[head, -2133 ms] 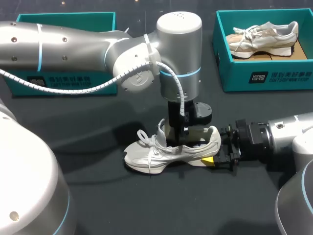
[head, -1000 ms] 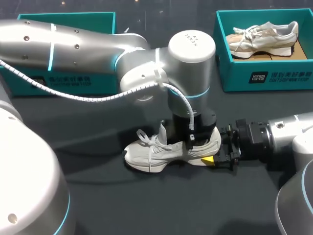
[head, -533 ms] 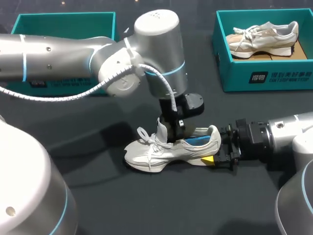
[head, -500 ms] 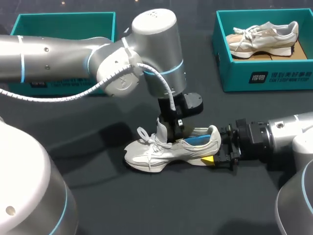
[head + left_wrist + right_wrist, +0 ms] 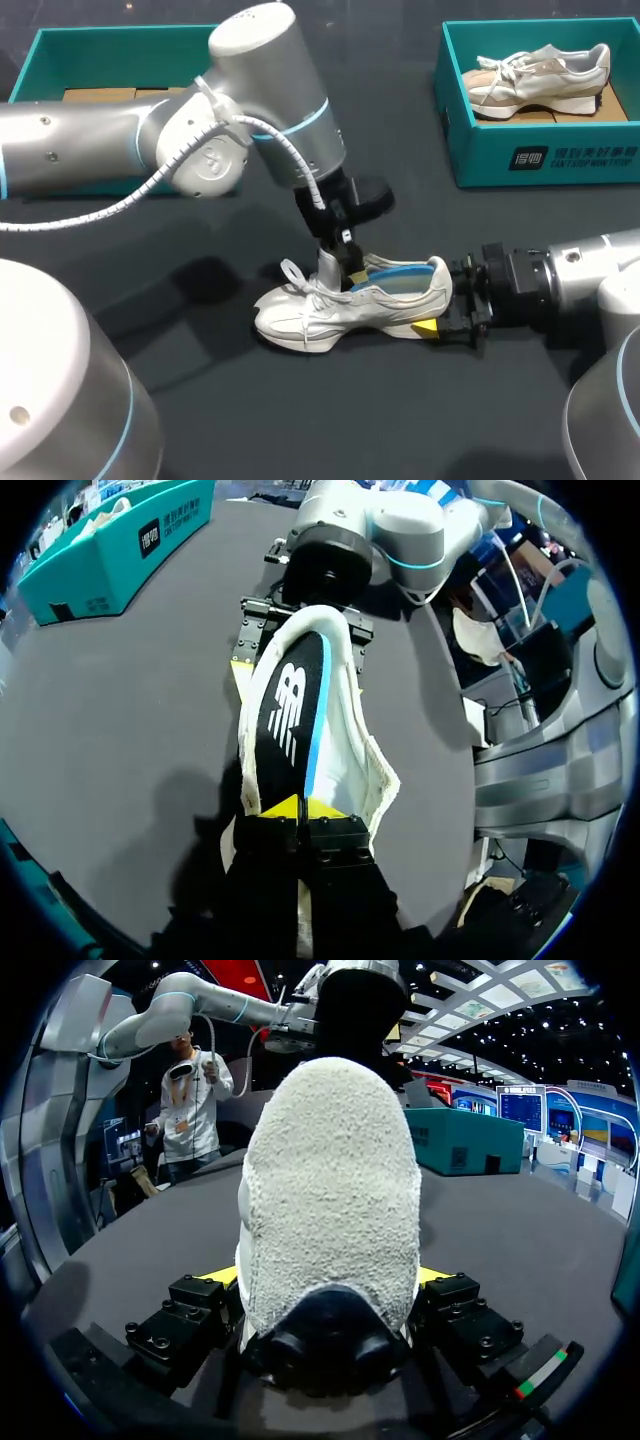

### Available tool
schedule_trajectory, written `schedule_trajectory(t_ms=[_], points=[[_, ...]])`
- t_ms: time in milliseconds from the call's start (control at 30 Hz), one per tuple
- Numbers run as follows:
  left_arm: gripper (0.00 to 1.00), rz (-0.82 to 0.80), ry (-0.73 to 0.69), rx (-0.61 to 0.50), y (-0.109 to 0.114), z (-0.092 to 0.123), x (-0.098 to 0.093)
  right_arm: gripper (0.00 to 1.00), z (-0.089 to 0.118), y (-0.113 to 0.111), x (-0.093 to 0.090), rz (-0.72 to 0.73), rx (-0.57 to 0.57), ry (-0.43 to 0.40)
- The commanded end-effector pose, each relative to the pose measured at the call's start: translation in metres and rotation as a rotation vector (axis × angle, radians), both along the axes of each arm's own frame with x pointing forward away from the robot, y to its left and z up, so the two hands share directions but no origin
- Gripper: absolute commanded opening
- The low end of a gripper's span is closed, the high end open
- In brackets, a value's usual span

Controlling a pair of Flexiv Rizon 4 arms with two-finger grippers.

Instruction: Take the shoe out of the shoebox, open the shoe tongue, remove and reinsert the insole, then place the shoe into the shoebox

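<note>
On the table (image 5: 200, 400), right fingers (image 5: 425, 327) clamp the shoe (image 5: 330, 310) by its heel (image 5: 330, 1210), left fingers (image 5: 280, 808) pinch its insole (image 5: 328, 265).

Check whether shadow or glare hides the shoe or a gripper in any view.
Head view: the left arm throws a soft shadow on the table beside the shoe, which is well lit. Left wrist view: the left gripper darkens the table beside the shoe; the insole reads clearly. Right wrist view: the heel is evenly lit, no glare.
</note>
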State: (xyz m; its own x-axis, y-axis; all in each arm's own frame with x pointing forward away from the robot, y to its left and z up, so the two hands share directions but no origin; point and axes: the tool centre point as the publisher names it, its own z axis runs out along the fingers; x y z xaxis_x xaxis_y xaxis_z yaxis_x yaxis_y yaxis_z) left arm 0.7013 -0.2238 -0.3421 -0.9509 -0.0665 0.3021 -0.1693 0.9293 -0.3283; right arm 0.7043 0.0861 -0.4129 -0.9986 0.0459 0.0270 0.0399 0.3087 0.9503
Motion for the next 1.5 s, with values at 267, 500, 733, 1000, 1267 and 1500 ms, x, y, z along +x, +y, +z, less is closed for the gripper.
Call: schedule_trajectory(t_ms=[267,500,733,1000,1267,1500], points=[[0.00,0.024,-0.010,-0.139,0.006,0.018,-0.005,0.00,-0.001,0.000,-0.001,0.000,-0.004,0.001],[0.00,0.058,-0.011,-0.155,-0.007,0.024,0.000,0.00,-0.001,0.000,-0.001,0.000,-0.004,0.001],[0.00,0.088,-0.065,-0.120,-0.031,0.023,0.003,0.00,-0.001,0.000,-0.001,0.000,-0.004,0.001],[0.44,0.099,-0.117,-0.119,-0.040,0.026,-0.001,0.00,-0.001,0.000,-0.001,0.000,-0.004,0.001],[0.63,0.135,-0.247,-0.145,-0.047,0.033,-0.010,0.00,-0.001,0.000,-0.001,0.000,-0.004,0.001],[0.62,0.168,-0.345,-0.144,-0.056,0.028,-0.017,0.00,-0.001,0.000,-0.001,0.000,-0.004,0.001]])
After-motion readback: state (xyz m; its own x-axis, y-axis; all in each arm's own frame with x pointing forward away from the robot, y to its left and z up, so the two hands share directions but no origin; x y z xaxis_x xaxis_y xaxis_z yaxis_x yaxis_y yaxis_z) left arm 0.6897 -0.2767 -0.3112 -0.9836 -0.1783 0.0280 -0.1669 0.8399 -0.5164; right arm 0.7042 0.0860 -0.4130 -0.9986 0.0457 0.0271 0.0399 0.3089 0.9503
